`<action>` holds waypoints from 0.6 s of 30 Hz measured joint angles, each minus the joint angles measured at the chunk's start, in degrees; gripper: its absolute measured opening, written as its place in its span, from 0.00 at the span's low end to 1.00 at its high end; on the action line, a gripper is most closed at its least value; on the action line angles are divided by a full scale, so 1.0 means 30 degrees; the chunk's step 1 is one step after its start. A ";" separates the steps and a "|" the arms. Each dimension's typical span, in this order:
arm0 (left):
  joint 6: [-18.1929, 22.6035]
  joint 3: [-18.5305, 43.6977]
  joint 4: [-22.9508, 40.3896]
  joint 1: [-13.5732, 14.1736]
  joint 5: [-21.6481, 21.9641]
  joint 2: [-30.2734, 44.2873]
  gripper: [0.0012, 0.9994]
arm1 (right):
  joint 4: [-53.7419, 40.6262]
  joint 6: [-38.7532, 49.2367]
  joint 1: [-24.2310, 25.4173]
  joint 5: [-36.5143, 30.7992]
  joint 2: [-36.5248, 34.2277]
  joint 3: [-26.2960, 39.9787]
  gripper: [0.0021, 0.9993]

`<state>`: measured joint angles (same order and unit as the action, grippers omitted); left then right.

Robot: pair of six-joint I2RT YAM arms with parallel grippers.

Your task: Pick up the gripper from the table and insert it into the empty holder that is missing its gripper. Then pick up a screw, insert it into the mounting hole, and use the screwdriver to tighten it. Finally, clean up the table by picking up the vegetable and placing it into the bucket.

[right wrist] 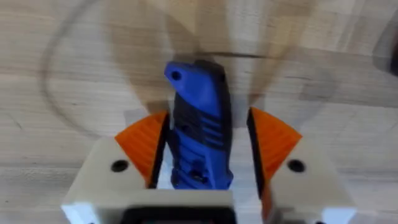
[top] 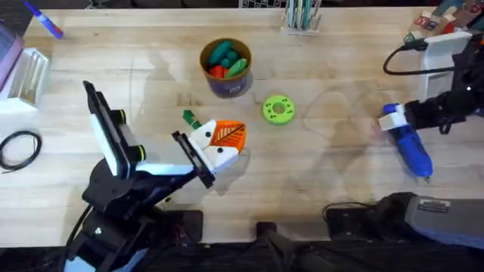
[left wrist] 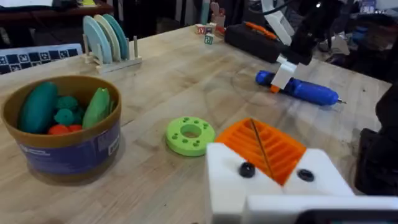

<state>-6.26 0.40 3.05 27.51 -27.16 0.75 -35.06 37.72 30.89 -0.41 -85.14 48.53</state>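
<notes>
Right wrist view: the right gripper [right wrist: 202,146] is seen with its two orange ribbed pads [right wrist: 144,144] set on either side of the blue screwdriver [right wrist: 198,121], which is lying between them on the wooden table [right wrist: 74,74]. In the overhead view the same gripper [top: 395,121] is placed at the right side of the table, open around the upper end of the screwdriver [top: 412,147], whose metal tip is pointed toward the near edge.

The left gripper [top: 223,140] is found near the middle of the table, its white body and orange fingers brought together with nothing visible between them; in the left wrist view its fingers [left wrist: 264,149] are seen pressed against each other. A small vegetable [top: 189,119] with a green top is lying just beside this gripper, on its far left side. A lime-green disc [top: 277,109] is set to its right, apart from it. The bucket [top: 225,68], dark blue with a tan rim, is placed beyond the left gripper and is seen holding green and red toy vegetables [left wrist: 62,109].
</notes>
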 joint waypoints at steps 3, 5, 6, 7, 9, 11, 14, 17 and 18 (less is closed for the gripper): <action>0.0000 0.0000 0.0000 0.0000 0.0000 0.0000 0.00 | 0.0244 0.0069 0.0007 0.0012 -0.0006 0.0000 0.43; 0.0006 0.0000 0.0000 0.0000 0.0000 0.0000 0.00 | 0.0238 0.0078 0.0029 -0.0004 -0.0007 0.0000 0.26; 0.0000 0.0000 0.0000 0.0000 0.0000 0.0000 0.00 | 0.0247 0.0125 0.0029 -0.0007 -0.0006 0.0000 0.19; 0.0000 0.0000 0.0000 0.0000 0.0000 0.0000 0.00 | 0.0249 0.0178 0.0029 -0.0027 -0.0007 0.0000 0.11; 0.0000 0.0000 0.0000 0.0000 0.0000 0.0000 0.00 | 0.0209 0.0057 0.0029 -0.0033 0.0000 0.0000 0.02; 0.0007 0.0000 0.0000 0.0000 0.0000 0.0000 0.00 | 0.0187 0.0055 0.0029 0.0003 0.0000 0.0000 0.02; 0.0007 0.0000 0.0003 0.0000 0.0000 -0.0003 0.00 | 0.0180 0.0025 0.0010 -0.0005 0.0042 0.0000 0.02; 0.0000 0.0000 0.0000 0.0000 0.0000 0.0000 0.00 | 0.0100 0.0014 -0.0135 -0.0005 0.0496 0.0000 0.02; 0.0006 0.0000 0.0000 0.0000 0.0000 0.0000 0.00 | 0.0100 0.0013 -0.0266 -0.0005 0.0825 0.0000 0.02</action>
<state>-6.24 0.40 3.05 27.51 -27.16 0.75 -34.76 37.75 30.10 -0.43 -82.67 48.53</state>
